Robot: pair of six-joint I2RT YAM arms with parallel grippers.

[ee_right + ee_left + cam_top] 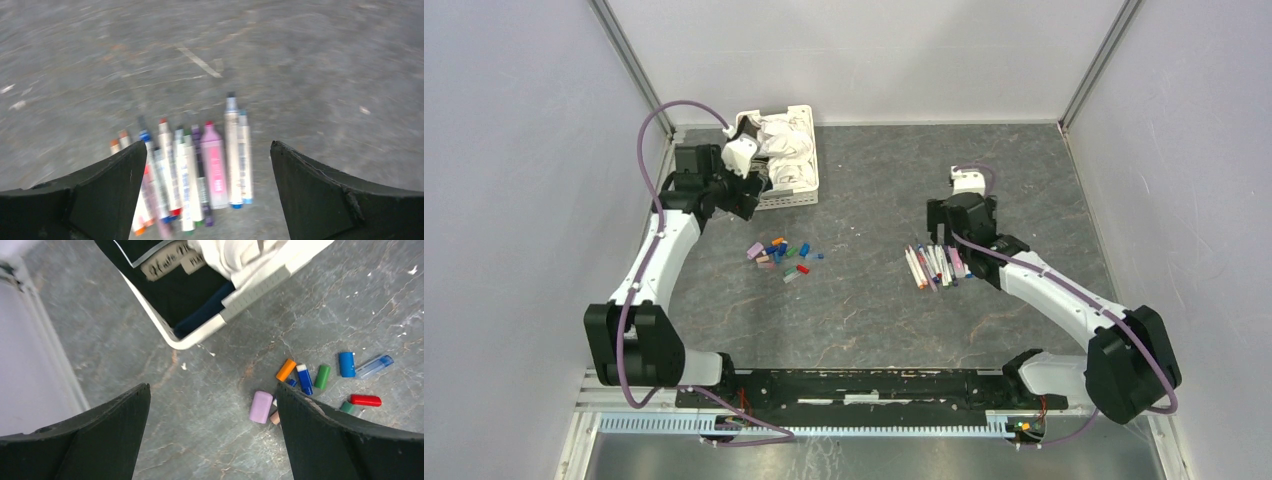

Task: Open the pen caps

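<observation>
Grey marbled tabletop [864, 300]. Pens [200, 165] lie side by side beneath the right gripper [207, 150], jaws spread wide, holding nothing. Pen caps [322, 376] lie scattered beside the left gripper [212, 390], likewise spread, near a white basket [190, 342].

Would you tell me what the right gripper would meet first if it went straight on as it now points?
Most likely the row of pens framed by the open right gripper, probably the pink pen; depth is unclear.
</observation>
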